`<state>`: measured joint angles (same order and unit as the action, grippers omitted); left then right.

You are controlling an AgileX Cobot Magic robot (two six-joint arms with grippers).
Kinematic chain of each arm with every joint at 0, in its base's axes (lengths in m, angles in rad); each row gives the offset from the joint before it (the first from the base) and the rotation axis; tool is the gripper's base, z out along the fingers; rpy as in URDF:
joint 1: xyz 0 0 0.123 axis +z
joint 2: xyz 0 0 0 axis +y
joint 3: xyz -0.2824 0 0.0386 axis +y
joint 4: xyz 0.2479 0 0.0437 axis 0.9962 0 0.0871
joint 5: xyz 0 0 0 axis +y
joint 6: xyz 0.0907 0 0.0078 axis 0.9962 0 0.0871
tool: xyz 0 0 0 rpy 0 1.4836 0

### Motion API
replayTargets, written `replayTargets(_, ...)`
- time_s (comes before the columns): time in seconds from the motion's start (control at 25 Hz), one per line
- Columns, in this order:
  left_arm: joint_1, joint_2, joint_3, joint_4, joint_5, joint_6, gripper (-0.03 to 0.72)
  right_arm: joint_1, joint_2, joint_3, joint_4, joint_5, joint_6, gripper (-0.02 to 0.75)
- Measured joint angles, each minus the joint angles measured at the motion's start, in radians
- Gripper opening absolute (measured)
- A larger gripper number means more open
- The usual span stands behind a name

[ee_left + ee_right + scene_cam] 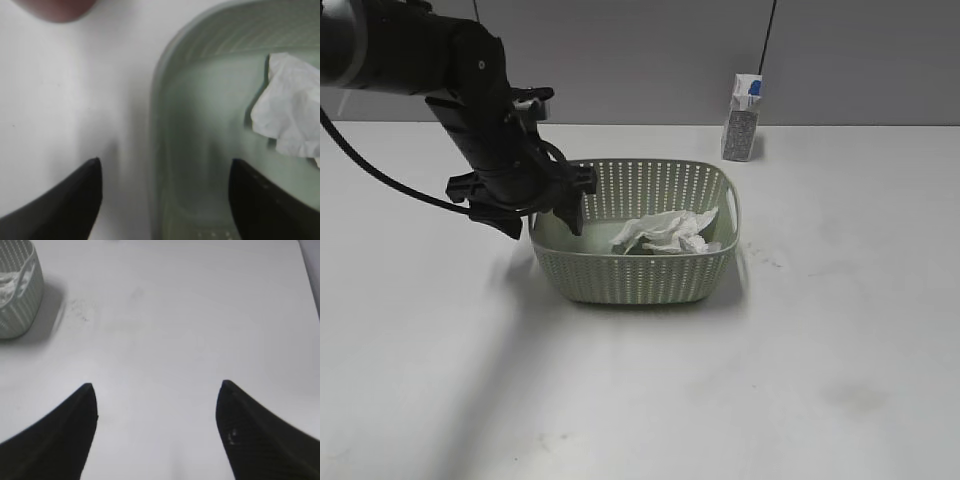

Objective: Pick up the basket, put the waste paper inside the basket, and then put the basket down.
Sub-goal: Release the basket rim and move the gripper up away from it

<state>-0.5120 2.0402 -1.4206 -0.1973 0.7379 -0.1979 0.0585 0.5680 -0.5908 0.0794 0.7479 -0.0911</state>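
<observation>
The sage-green basket [650,270] stands on the white table near the middle. Crumpled white waste paper [670,232] lies inside it, toward the right. My left gripper [542,215] is open and straddles the basket's left rim, one finger outside and one inside. In the left wrist view the rim [159,125] runs between the two fingers [165,172] and the paper [295,115] lies at the right. My right gripper [156,390] is open and empty over bare table; the basket [15,295] shows at the top left of its view.
A small white-and-blue carton [741,118] stands upright at the back, behind the basket's right end. A blurred reddish object [57,7] shows at the top left of the left wrist view. A grey wall runs along the table's far edge.
</observation>
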Motion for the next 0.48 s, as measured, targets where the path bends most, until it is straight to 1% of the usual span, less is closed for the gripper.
replayTargets(0.08,0.000,-0.004,0.000,-0.005,0.018,0.022,0.638,0.000,-0.078,0.031,0.006,0.052,0.000,0.559)
replayTargets(0.2,0.015,-0.036,-0.004,-0.007,0.073,0.079,0.645,0.000,-0.189,0.066,0.006,0.101,0.000,0.559)
replayTargets(0.36,0.060,-0.134,-0.009,-0.014,0.124,0.166,0.645,0.000,-0.309,0.133,0.009,0.136,0.000,0.559)
replayTargets(0.48,0.101,-0.233,-0.011,-0.015,0.142,0.232,0.642,0.000,-0.362,0.152,0.009,0.165,0.000,0.559)
